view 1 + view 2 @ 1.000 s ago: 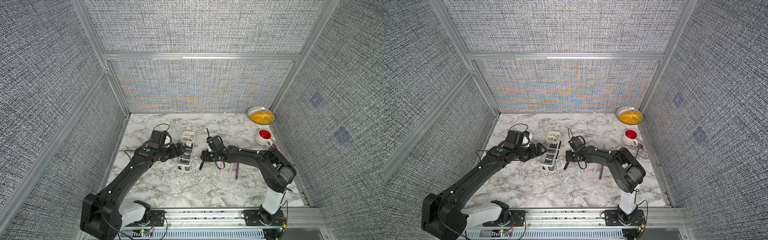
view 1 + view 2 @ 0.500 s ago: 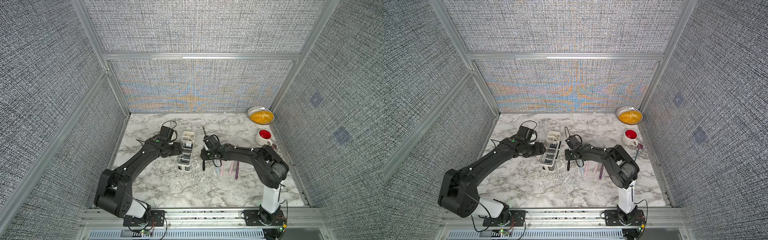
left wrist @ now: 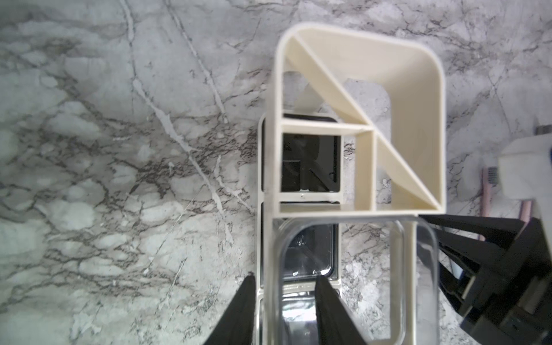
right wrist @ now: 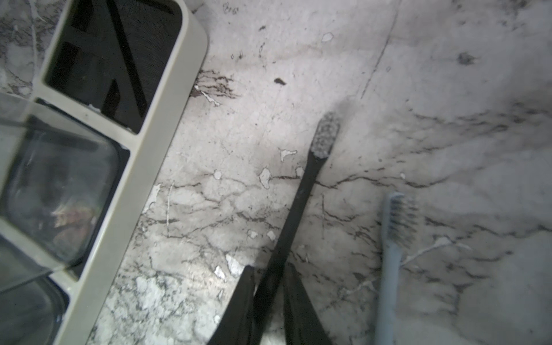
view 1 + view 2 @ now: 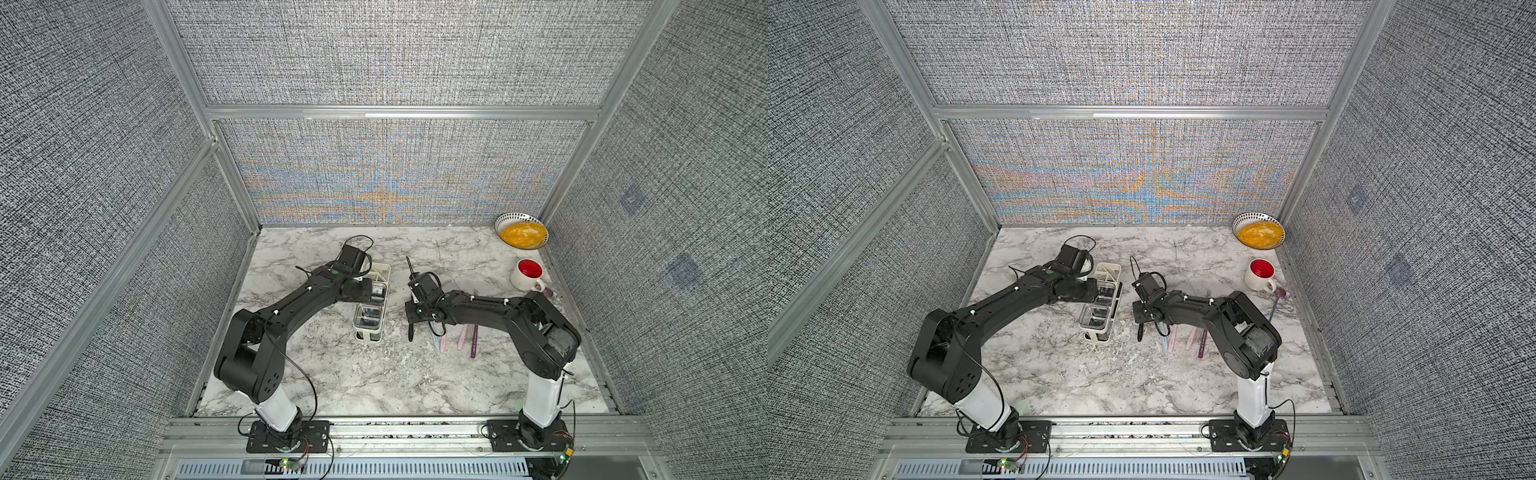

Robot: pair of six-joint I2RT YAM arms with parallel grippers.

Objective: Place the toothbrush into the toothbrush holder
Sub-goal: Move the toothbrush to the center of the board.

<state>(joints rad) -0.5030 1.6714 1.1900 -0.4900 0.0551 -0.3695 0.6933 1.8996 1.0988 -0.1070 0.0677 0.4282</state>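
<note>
The white toothbrush holder (image 5: 372, 305) stands mid-table, with clear cups in two sections. My left gripper (image 5: 372, 291) is at its left side. In the left wrist view its jaws (image 3: 285, 276) straddle the holder's (image 3: 412, 53) side wall: one finger is outside and the other is inside the clear cup (image 3: 430, 254), a little off its wall. A black toothbrush (image 4: 301, 191) with grey bristles lies flat on the marble. My right gripper (image 4: 267, 268) is shut on its handle. In both top views the handle end (image 5: 411, 332) (image 5: 1139, 332) pokes out below the right gripper (image 5: 415, 313).
Several loose toothbrushes lie just right of the right gripper: light blue (image 4: 388, 268), pink (image 5: 462, 336) and purple (image 5: 473, 343). A white mug with a red inside (image 5: 527, 274) and a bowl of yellow food (image 5: 521, 236) sit at the back right, and another brush (image 5: 1273, 307) lies by the mug.
Both pairs of jaws have narrowed. The left arm drew in and set its fingers over the holder's wall. The right fingers closed on the black toothbrush's handle. The holder has not moved, but the brush's handle end has swung a little to the right.
</note>
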